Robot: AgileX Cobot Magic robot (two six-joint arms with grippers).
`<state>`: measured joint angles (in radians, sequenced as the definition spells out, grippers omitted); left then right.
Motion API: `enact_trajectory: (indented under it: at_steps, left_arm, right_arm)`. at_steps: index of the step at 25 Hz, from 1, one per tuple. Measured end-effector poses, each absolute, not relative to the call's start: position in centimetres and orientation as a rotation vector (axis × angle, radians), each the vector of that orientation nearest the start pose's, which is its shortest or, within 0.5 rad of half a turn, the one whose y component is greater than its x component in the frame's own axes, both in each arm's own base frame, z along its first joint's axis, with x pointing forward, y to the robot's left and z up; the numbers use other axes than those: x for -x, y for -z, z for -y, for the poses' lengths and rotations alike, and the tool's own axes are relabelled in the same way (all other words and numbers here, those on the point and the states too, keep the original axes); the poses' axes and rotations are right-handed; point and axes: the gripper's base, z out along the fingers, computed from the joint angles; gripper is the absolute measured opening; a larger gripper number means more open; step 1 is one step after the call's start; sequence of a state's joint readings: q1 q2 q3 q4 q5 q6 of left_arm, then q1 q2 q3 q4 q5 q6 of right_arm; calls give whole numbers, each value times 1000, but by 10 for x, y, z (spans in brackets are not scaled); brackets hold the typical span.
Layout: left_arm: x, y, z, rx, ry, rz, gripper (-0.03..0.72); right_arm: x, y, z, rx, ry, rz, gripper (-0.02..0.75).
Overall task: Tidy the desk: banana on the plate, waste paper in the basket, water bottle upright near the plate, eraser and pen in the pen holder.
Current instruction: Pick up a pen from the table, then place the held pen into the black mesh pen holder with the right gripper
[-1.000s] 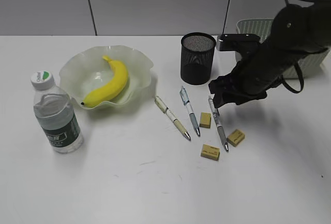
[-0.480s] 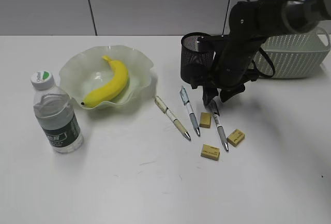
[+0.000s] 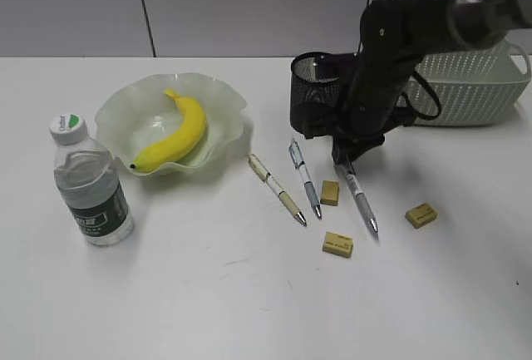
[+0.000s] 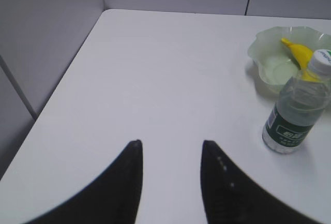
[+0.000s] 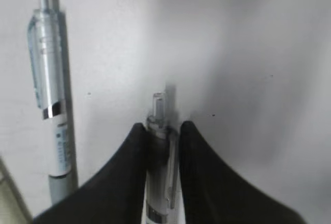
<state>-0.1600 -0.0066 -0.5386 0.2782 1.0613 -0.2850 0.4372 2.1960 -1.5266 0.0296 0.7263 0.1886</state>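
right gripper [image 5: 160,131] points down, clamped on a pen [image 3: 359,195]; left gripper [image 4: 170,154] open over bare desk [image 4: 155,79].

Black arm [image 3: 391,61], looped cables, curved black fingers [image 4: 124,182].

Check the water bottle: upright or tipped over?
Upright. The water bottle stands on its base on the desk, white cap on top, just left of the plate; the left wrist view agrees.

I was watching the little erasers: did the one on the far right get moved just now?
Yes. The rightmost eraser slid right, away from the pen holder; the other erasers stayed put.
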Motion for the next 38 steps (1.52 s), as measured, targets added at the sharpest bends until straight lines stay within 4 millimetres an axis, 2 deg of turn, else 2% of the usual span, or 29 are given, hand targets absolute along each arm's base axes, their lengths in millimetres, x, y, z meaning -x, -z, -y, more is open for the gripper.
enact_trajectory:
  at_steps: [3, 5, 6, 8, 10, 11, 13, 14, 15, 19, 21, 23, 25, 28, 31, 34, 36, 38]
  left_arm:
    - [9, -290, -24, 143, -40, -1965, 282]
    - [9, -290, -24, 143, -40, -1965, 282]
    - [9, -290, -24, 143, -40, -1965, 282]
    - [9, -290, -24, 143, -40, -1965, 279]
    - [9, -290, -24, 143, -40, -1965, 274]
    - [9, -290, -24, 143, -40, -1965, 270]
    - [9, -290, -24, 143, -40, -1965, 265]
    - [9, -290, -24, 143, -40, -1965, 262]
    - [9, -290, -24, 143, -40, -1965, 261]
    - [9, -290, -24, 143, -40, -1965, 258]
    - [9, -290, -24, 143, -40, -1965, 258]
    - [9, -290, -24, 143, -40, -1965, 257]
    - [9, -290, -24, 143, -40, -1965, 253]
    - [9, -290, -24, 143, -40, -1965, 244]
    - [9, -290, -24, 143, -40, -1965, 241]
    - [9, -290, -24, 143, -40, -1965, 241]
    - [9, -290, -24, 143, -40, -1965, 241]
    - [9, -290, -24, 143, -40, -1965, 241]
  right_arm:
    - [-394, -170, -186, 316, -201, -2746, 157]
    - [-385, -213, -181, 304, -255, -2558, 157]
    - [-381, -238, -178, 299, -290, -2403, 157]
    - [-371, -271, -171, 330, -320, -2080, 157]
    - [-367, -298, -165, 369, -356, -1719, 157]
    - [-367, -304, -163, 372, -374, -1578, 157]
    - [-376, -298, -163, 372, -378, -1421, 157]
    - [-382, -291, -164, 355, -380, -1374, 157]
    - [-389, -275, -166, 350, -374, -1369, 157]
    - [-410, -206, -172, 336, -368, -1426, 155]
    - [-415, -180, -174, 337, -367, -1454, 162]
    - [-417, -160, -174, 328, -363, -1491, 201]
    - [-418, -151, -173, 316, -358, -1511, 267]
    - [-419, -154, -172, 305, -354, -1505, 393]
    - [-413, -174, -169, 310, -346, -1517, 475]
    - [-394, -224, -160, 334, -315, -1656, 486]
    - [-372, -264, -150, 363, -280, -1782, 473]
    - [-344, -286, -137, 400, -228, -1976, 448]
